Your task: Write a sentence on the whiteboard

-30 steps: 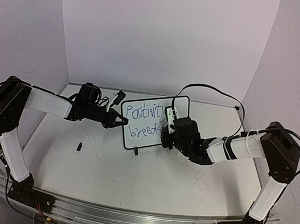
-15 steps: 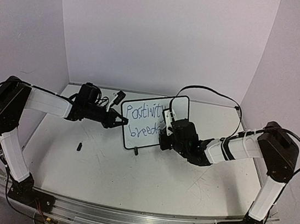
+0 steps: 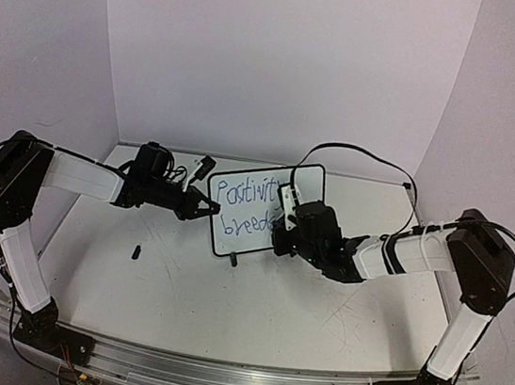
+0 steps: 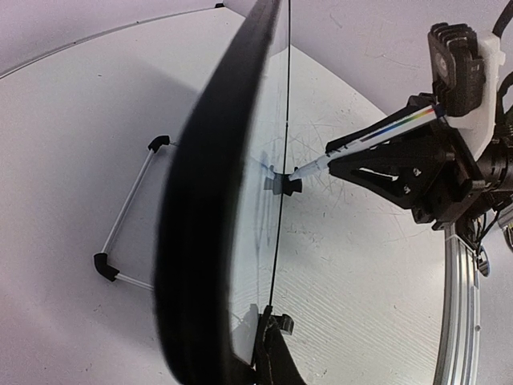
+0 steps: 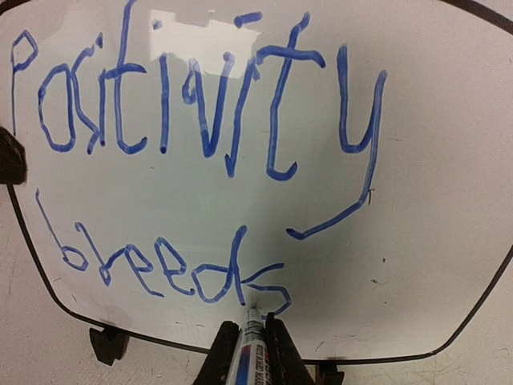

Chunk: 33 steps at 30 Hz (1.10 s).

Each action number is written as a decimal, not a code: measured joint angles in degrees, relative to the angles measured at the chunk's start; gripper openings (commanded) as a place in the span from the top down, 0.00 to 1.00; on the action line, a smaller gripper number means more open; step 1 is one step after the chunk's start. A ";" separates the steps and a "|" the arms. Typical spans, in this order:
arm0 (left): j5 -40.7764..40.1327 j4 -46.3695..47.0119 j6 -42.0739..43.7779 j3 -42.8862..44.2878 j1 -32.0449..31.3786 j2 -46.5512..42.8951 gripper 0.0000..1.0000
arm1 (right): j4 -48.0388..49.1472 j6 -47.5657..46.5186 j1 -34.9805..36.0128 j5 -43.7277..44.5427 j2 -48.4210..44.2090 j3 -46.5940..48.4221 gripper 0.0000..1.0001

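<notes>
Blue handwriting [image 5: 192, 128] runs in two lines across your whiteboard [image 3: 250, 212]: "Positivity" on top and "breeds" beneath it. The space to the right of the second word is bare.

The whiteboard stands upright on its black feet toward the back middle of the table [image 3: 223, 311], between your two arms, with its written face turned toward the right arm.

Your left end effector [image 3: 206, 208] is clamped on the board's left edge. In the right wrist view one of its black fingers [image 5: 8, 160] shows at that edge, level with the first letter.

Your right end effector [image 5: 247, 341] is closed around a marker [image 5: 244, 353], which sits between the two fingers and points at the board. The marker's tip touches the surface at the tail of the last "s" in "breeds", near the bottom frame.

A small black piece [image 3: 136, 252] lies on the table near your left arm, well apart from the board.
</notes>
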 measured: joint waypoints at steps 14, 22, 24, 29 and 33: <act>-0.09 0.00 0.33 0.02 -0.07 0.01 1.00 | -0.26 -5.05 -7.03 -7.68 -15.24 -6.26 1.00; -0.17 -0.94 0.40 1.55 -0.26 1.02 1.00 | 0.38 -6.88 -6.50 -10.63 -13.06 -6.25 1.00; -0.17 -1.01 0.39 1.82 -0.31 1.24 1.00 | 0.69 -6.85 -6.49 -10.88 -11.95 -6.24 1.00; -0.47 -1.36 0.37 2.30 -0.43 1.49 1.00 | 1.01 -6.86 -6.47 -11.10 -9.78 -6.24 1.00; -0.56 -1.53 0.37 2.57 -0.48 1.61 1.00 | 1.62 -6.86 -6.40 -11.06 -9.73 -6.24 1.00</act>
